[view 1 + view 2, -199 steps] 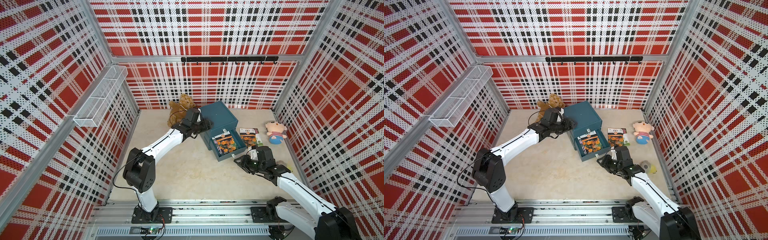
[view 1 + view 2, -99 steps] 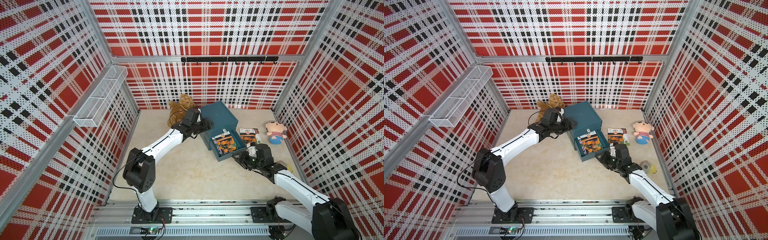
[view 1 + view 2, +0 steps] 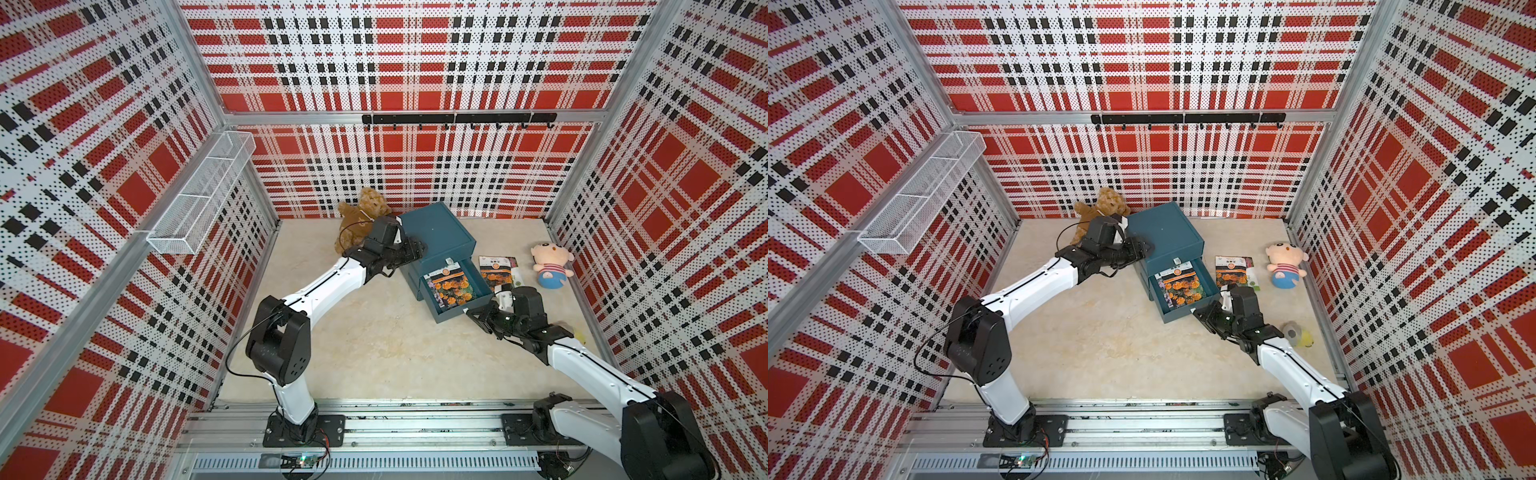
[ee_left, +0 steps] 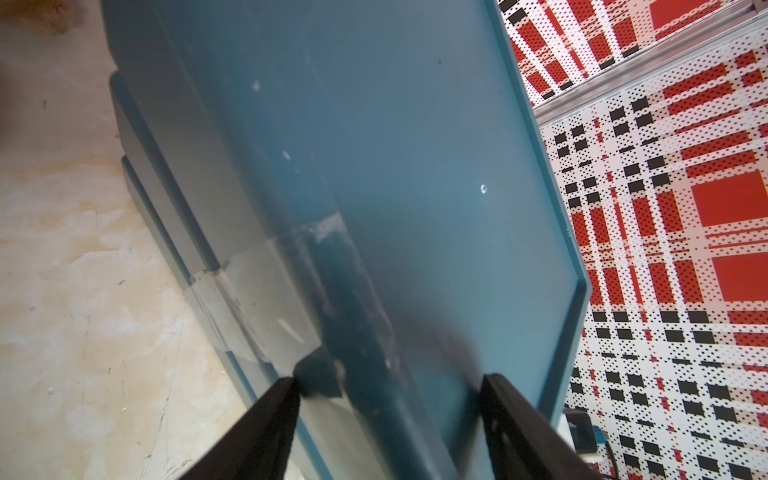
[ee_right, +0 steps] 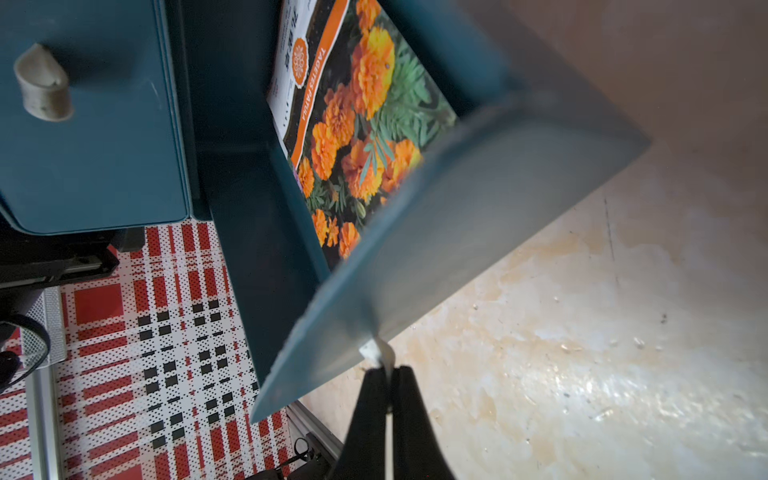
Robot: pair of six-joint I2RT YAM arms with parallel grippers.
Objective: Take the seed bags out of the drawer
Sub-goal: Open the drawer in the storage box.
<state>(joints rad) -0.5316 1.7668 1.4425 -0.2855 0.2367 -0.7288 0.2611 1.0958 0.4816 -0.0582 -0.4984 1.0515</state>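
Fingers (image 5: 368,411) of the right gripper (image 5: 388,372) pinch shut on the drawer handle (image 5: 376,351); left gripper (image 4: 386,378) clamps the cabinet (image 4: 415,166). One seed bag (image 3: 449,286) waits inside the drawer (image 3: 457,312), another (image 3: 494,270) is already out at its three o'clock.

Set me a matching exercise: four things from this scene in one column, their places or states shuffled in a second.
Things
1. brown plush teddy bear
2. teal metal drawer
3. white wire mesh basket
4. right gripper

Places or states
A. hung on the plaid side wall
B. shut on a small pale handle
C. on the beige table, beside the teal metal cabinet
D. pulled out, an orange-flower seed packet inside

Pairs: 1-C, 2-D, 3-A, 4-B
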